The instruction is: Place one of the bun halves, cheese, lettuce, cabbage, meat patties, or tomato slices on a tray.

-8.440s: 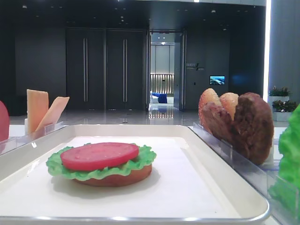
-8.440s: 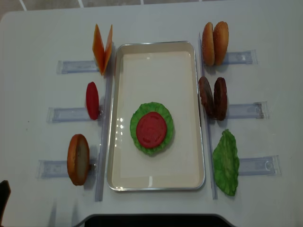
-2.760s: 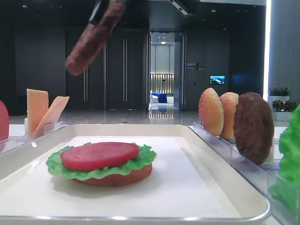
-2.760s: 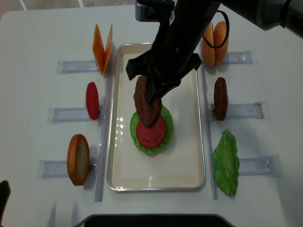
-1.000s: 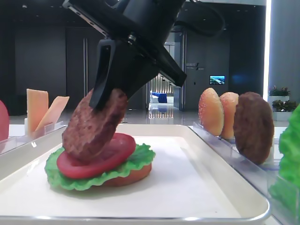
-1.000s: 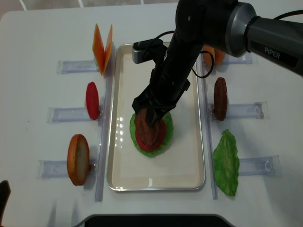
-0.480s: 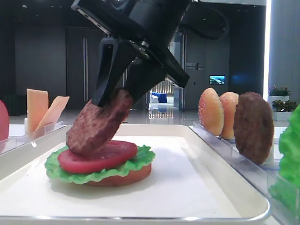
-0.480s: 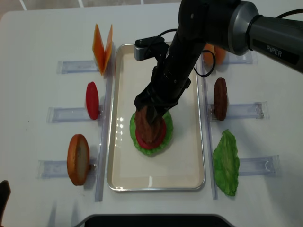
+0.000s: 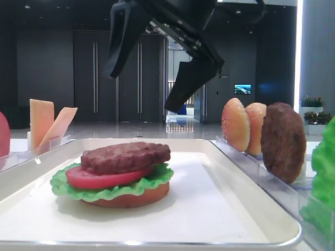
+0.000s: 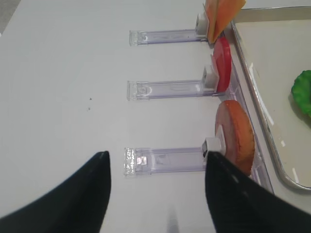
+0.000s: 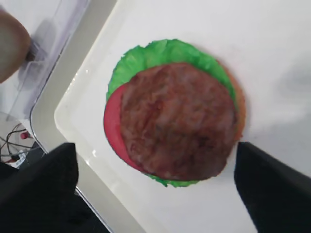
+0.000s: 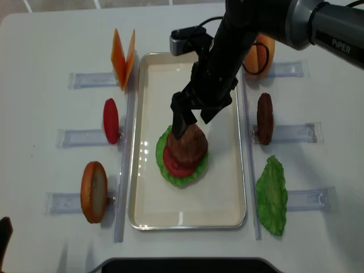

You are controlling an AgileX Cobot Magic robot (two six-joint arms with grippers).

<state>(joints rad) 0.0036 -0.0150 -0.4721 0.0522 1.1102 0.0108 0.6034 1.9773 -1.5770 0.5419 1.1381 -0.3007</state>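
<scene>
A brown meat patty (image 12: 189, 142) lies flat on a tomato slice (image 9: 94, 179), frilly lettuce (image 9: 76, 189) and a bun base (image 9: 144, 197), stacked on the cream-white tray (image 12: 222, 193). My right gripper (image 12: 192, 118) hangs open just above the stack, holding nothing. In the right wrist view the patty (image 11: 180, 119) fills the gap between its two dark fingers, clear of both. My left gripper (image 10: 156, 155) stands open over the bare table left of the tray, beside a standing bun half (image 10: 235, 136).
Clear racks flank the tray. On the left stand cheese slices (image 12: 123, 57), a tomato slice (image 12: 111, 120) and a bun half (image 12: 94, 190). On the right stand bun halves (image 9: 243, 130), a second patty (image 12: 264, 118) and a lettuce leaf (image 12: 272, 196).
My right gripper has opened and let go of the patty, which dropped from its tilt to lie flat on the tomato slice. The gripper has lifted a little.
</scene>
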